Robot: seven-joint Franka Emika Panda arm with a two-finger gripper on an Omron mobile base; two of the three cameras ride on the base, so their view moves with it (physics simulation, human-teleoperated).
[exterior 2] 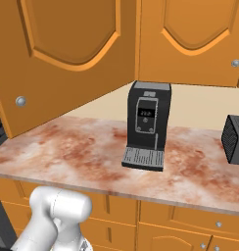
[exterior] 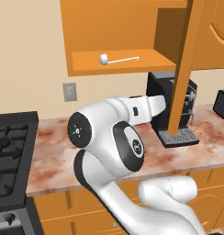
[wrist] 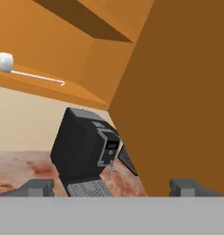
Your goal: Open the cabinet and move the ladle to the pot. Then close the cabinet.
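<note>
Overhead, one ladle [exterior: 104, 58] lies in one open cabinet [exterior: 118, 64].

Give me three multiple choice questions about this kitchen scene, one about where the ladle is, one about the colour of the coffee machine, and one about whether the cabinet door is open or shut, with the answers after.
1. Where does the ladle lie?
A. on the counter
B. on the shelf inside the cabinet
C. on the stove

2. What colour is the coffee machine?
A. black
B. white
C. red

3. How does the cabinet door stand?
A. shut flush
C. taken off
B. swung open

Answers:
1 B, the left base view shows it lying on the cabinet's bottom shelf.
2 A, its body is black, with a grey drip tray on the marbled counter.
3 B, the door juts out edge-on and the shelf behind is exposed.
</note>
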